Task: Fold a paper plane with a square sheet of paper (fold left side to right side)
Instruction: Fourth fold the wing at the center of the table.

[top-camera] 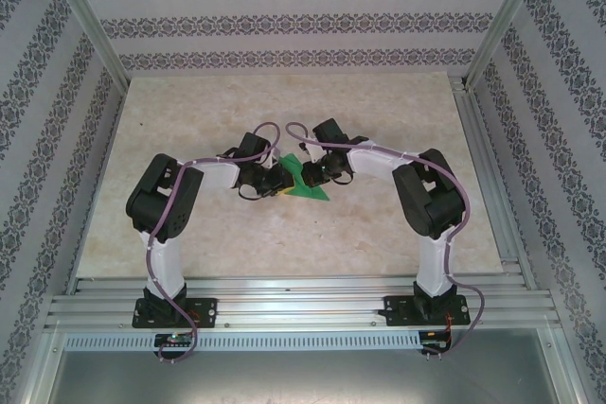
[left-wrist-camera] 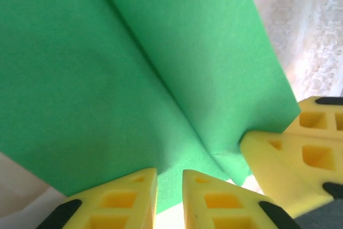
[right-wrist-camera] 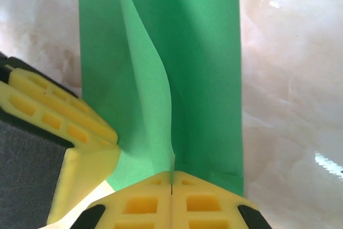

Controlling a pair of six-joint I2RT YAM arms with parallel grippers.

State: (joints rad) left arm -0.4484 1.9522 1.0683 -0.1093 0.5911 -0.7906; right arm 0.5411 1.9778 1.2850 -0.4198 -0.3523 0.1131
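Beige marble patterning covers the table (top-camera: 189,234), which is smooth and faintly glossy. Over its middle the left arm (top-camera: 166,205) and the right arm (top-camera: 431,201) bend inward until their wrists nearly meet. Between them, well away from every table edge, lies the sheet of paper (top-camera: 311,188). It is bright green, matte and unmarked, already creased, with one flap curling upright from a straight fold. It looks feather-light and limp, likely to buckle under any push and to slide on the slick top. An edge or corner close to the crease seems the place to pinch it, and gently. The right gripper (right-wrist-camera: 171,178), with blocky yellow ribbed fingers, is clamped tight on the bottom of that standing flap. The left gripper (left-wrist-camera: 169,172) has its fingers a little apart, with the paper's near corner showing in the gap, seemingly unpinched.
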